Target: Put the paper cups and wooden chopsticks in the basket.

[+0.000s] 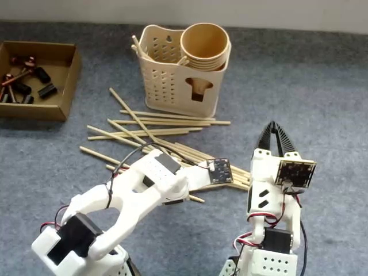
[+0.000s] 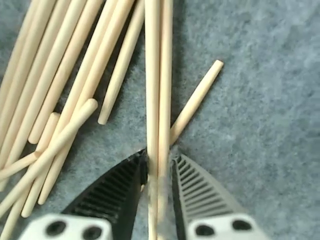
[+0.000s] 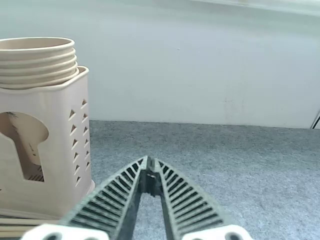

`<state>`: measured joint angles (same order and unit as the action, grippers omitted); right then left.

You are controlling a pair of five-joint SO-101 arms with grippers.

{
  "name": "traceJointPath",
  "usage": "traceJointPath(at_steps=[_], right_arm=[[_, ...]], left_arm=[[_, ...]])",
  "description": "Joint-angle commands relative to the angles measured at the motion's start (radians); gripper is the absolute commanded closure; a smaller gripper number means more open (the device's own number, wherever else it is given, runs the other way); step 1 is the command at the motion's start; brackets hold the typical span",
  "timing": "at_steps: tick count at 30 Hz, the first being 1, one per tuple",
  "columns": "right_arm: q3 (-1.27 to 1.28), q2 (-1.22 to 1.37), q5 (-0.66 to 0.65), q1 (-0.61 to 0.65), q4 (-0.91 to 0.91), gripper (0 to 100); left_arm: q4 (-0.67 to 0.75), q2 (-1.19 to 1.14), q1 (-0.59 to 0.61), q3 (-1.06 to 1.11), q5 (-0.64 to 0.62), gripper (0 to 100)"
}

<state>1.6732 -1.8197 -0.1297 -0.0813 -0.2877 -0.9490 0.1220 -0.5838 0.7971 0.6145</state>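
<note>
The left gripper [image 2: 159,162] pinches two chopsticks [image 2: 158,75] that point straight out from it, their near ends hidden. The right gripper [image 3: 150,170] is closed, empty.

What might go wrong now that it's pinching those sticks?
The left gripper pinches two chopsticks together; one may slip or swing on lifting. A loose chopstick seems to touch them at the jaws and may get dragged. The cups fill much of the basket, so long sticks may snag its rim.

Cardboard box [image 1: 34,110], small dark parts [image 1: 26,87], grey carpet [image 1: 299,86]
</note>
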Motion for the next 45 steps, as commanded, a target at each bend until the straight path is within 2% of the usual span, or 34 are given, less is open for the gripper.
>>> traceJointPath(at_steps=[1,9,19,35,40,45], right_arm=[[0.030,-0.015,-0.006,-0.008,-0.002,98.8],[0.030,-0.015,-0.006,-0.008,-0.002,98.8],[0.030,-0.015,-0.008,-0.005,-0.002,98.8],[0.030,-0.015,-0.006,-0.004,-0.002,98.8],[0.030,-0.015,-0.006,-0.004,-0.002,98.8],[0.030,-0.015,-0.006,-0.004,-0.002,98.8]], left_arm=[[-0.021,0.008,-0.005,-0.012,-0.003,99],[-0.061,0.025,-0.004,-0.028,-0.034,99],[-0.071,0.300,0.070,0.084,-0.037,99],[-0.072,0.550,0.136,0.186,-0.040,99],[-0.077,0.664,0.139,0.193,-0.120,99],[-0.071,0.779,0.206,0.193,-0.184,99]])
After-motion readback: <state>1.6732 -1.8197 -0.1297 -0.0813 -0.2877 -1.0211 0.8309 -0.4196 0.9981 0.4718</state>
